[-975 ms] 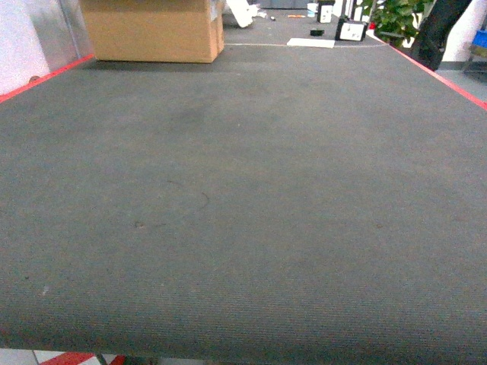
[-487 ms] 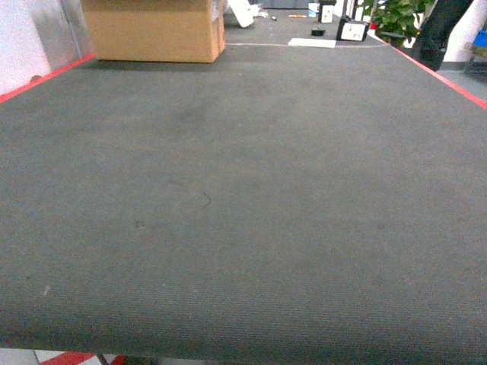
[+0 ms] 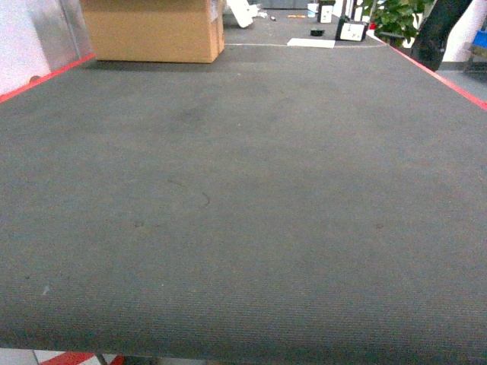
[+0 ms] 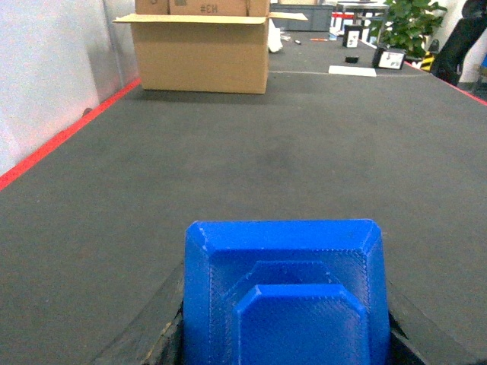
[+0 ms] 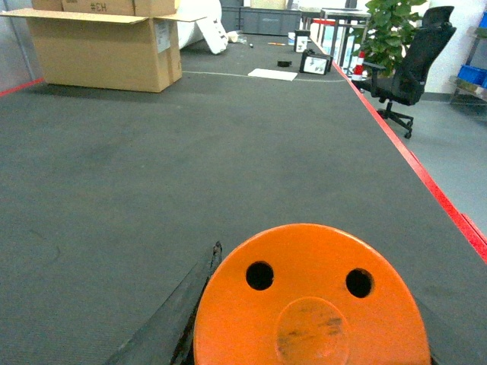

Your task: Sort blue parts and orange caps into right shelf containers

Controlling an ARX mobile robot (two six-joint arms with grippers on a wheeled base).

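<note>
One blue part (image 4: 285, 300), gripped between the left gripper's dark fingers (image 4: 163, 334). One orange cap (image 5: 312, 304), held by the right gripper. Both above grey carpet (image 3: 243, 190); cardboard box (image 3: 152, 29) far left.

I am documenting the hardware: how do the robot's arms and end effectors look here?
Little shows. The left end effector has matte black fingers with rough edges flanking the blue part; the right end effector shows similar black fingers on both sides of the orange cap. No arm links, cables or markings are visible.
</note>
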